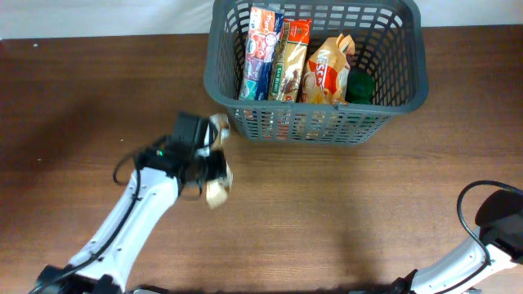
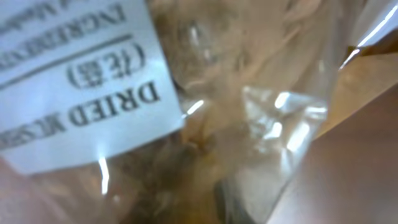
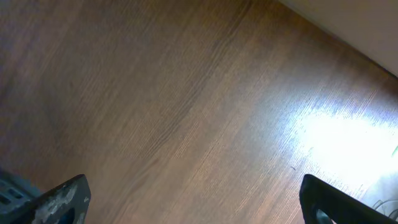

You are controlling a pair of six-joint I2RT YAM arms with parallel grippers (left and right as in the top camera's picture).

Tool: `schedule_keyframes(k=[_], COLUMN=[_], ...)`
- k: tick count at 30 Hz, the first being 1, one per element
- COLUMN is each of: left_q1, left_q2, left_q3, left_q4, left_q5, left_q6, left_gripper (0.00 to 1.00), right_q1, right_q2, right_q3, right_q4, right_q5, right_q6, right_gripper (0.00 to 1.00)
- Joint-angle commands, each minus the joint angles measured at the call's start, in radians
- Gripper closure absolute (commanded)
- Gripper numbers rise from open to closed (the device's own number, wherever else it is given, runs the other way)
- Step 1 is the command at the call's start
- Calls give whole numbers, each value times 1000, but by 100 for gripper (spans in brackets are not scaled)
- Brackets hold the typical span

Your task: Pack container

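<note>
Clear bag (image 1: 218, 193) beside container (image 1: 211, 67) – packets (image 1: 282, 61) inside, wall between.

A dark grey slotted container (image 1: 270, 124) sits at the far side of a brown wooden table (image 1: 343, 212), with colourful grocery packets (image 1: 290, 61) standing side by side inside. Just beside its near left corner, the left gripper (image 1: 214, 159) clamps a pale clear packet (image 1: 219, 192).

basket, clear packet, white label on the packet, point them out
basket (image 1: 315, 129): overhead view, near lattice wall
clear packet (image 1: 217, 193): overhead view, its lower end
white label (image 2: 81, 81): left wrist view, printed middle
</note>
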Motion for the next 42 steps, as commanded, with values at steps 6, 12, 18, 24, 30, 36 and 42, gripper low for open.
schedule_keyframes(k=[6, 12, 18, 24, 30, 36, 42], left_q1=[2, 2, -14, -53, -126, -168, -138], left_q2=[-98, -108, -108, -61, 59, 182, 190], left_q3=[445, 703, 779, 779, 779, 779, 780], left_q4=[-83, -185, -160, -99, 45, 96, 63], left_q5=[-381, -548, -510, -389, -253, -229, -301], left_q6=[53, 143, 157, 161, 192, 201, 201], left_gripper=[98, 98, 98, 98, 98, 98, 93], right_q1=[-3, -3, -3, -3, -3, -3, -3], right_q2=[3, 3, 3, 3, 3, 3, 3], right_q3=[-2, -2, -2, -2, -2, -2, -2], right_q4=[1, 0, 1, 1, 0, 0, 1], right_q5=[2, 2, 2, 2, 2, 2, 2], right_q6=[8, 8, 8, 8, 8, 8, 8], right_gripper=[1, 1, 1, 1, 1, 1, 1])
